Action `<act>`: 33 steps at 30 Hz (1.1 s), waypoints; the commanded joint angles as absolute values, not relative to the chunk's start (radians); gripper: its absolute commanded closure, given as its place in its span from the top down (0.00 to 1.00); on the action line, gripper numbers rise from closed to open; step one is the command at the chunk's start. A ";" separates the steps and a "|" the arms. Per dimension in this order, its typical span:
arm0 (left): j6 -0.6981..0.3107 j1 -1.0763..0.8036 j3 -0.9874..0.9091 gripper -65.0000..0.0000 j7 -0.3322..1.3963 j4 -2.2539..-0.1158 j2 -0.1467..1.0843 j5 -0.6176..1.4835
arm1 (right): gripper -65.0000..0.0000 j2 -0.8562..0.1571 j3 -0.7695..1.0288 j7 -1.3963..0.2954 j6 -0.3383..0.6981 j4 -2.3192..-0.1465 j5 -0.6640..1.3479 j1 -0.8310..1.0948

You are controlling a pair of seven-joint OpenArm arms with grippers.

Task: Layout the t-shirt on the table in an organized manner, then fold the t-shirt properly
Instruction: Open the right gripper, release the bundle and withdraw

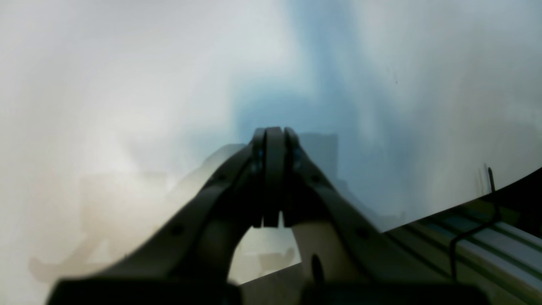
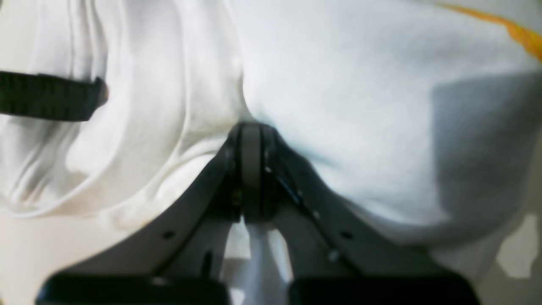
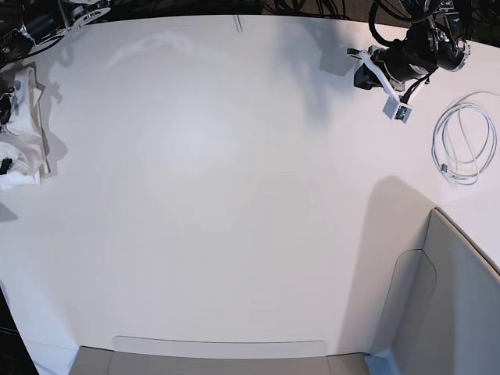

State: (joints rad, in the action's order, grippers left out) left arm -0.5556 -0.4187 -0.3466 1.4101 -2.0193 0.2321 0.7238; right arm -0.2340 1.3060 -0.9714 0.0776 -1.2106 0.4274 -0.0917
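Observation:
The white t-shirt (image 3: 25, 129) lies bunched at the far left edge of the table (image 3: 211, 180). In the right wrist view its folds (image 2: 338, 84) fill the frame, with an orange strip of print (image 2: 523, 38) at the top right. My right gripper (image 2: 252, 129) is shut, and the cloth's creases run together at its tips, so it pinches the t-shirt. It barely shows in the base view. My left gripper (image 1: 274, 132) is shut with nothing in it, well above bare table. In the base view the left gripper (image 3: 361, 69) sits at the far right corner, far from the shirt.
A coiled white cable (image 3: 462, 144) lies at the right edge. A grey angular bin (image 3: 453, 305) fills the near right corner, and a grey tray rim (image 3: 219, 348) runs along the near edge. A black strap (image 2: 46, 95) crosses the cloth. Dark cables (image 3: 312, 8) line the far edge.

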 commanded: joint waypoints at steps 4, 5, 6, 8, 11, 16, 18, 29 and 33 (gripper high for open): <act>-0.559 -0.420 -0.349 0.00 1.396 -2.034 0.240 0.736 | 0.00 -0.191 1.282 -1.165 0.065 -1.201 0.361 -0.094; -0.559 -0.420 -0.352 0.00 1.396 -2.034 0.240 0.737 | 0.00 -0.191 1.279 -1.165 0.067 -1.231 0.387 -0.087; -0.559 -0.420 -0.355 0.00 1.396 -2.034 0.240 0.737 | 0.00 -0.191 1.279 -1.173 0.067 -1.270 0.421 -0.081; -0.559 -0.420 -0.357 0.00 1.396 -2.034 0.240 0.737 | 0.00 -0.191 1.277 -1.218 0.067 -1.331 0.476 -0.064; -0.559 -0.420 -0.357 0.00 1.396 -2.035 0.240 0.737 | 0.00 -0.194 1.277 -1.257 0.067 -1.438 0.507 -0.062; -0.559 -0.415 -0.357 0.00 1.396 -2.035 0.239 0.737 | 0.00 -0.194 1.277 -1.259 0.087 -1.580 0.558 -0.065; -0.559 -0.415 -0.357 0.00 1.396 -2.035 0.239 0.737 | 0.00 -0.194 1.277 -1.259 0.105 -1.626 0.567 -0.064; -0.559 -0.369 -0.361 0.00 1.257 -2.040 0.274 0.736 | 0.00 -0.228 1.279 -1.257 0.309 -1.995 0.733 0.058; -0.556 -0.398 -0.438 0.00 1.043 -2.040 0.302 0.736 | 0.00 -0.249 1.277 -1.256 0.418 -2.031 0.740 0.119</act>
State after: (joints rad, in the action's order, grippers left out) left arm -0.5560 -0.3935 -0.4278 1.0626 -2.0220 0.2890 0.7223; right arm -0.2276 1.2728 -1.2751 0.4137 -2.0151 0.7258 0.1184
